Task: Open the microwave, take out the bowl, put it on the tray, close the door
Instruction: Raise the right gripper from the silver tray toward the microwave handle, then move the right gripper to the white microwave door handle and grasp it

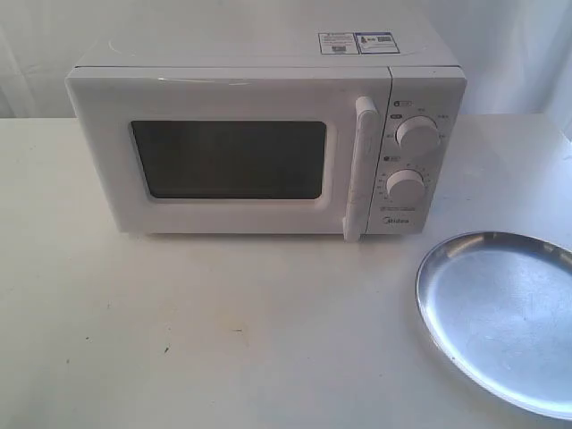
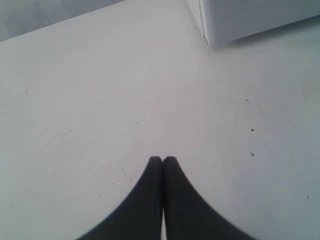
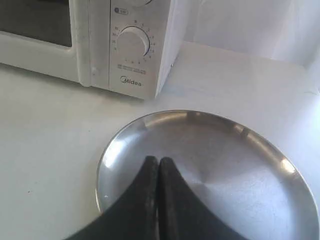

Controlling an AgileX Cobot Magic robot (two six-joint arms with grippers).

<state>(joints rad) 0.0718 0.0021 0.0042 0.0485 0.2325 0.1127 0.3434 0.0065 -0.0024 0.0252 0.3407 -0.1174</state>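
- One microwave (image 1: 259, 61), white and boxy.
- One door (image 1: 223, 100) on its front.
- One dark window (image 1: 230, 159) in that door.
- One long vertical handle (image 1: 360, 170).
- Two of the round white kind on the control panel: upper knob (image 1: 416, 134), lower knob (image 1: 406, 186).
- Two on the top, side by side: white sticker (image 1: 338, 43), blue sticker (image 1: 374, 42).
- One brand mark (image 1: 395, 222) under the lower knob.
- One tray (image 1: 500, 313), round and silver.
- One white table (image 1: 223, 331).
- Two in all, one per wrist view: left gripper (image 2: 163, 159), right gripper (image 3: 158, 160).
- Two dark fingers (image 2: 142, 200) on each, four altogether.
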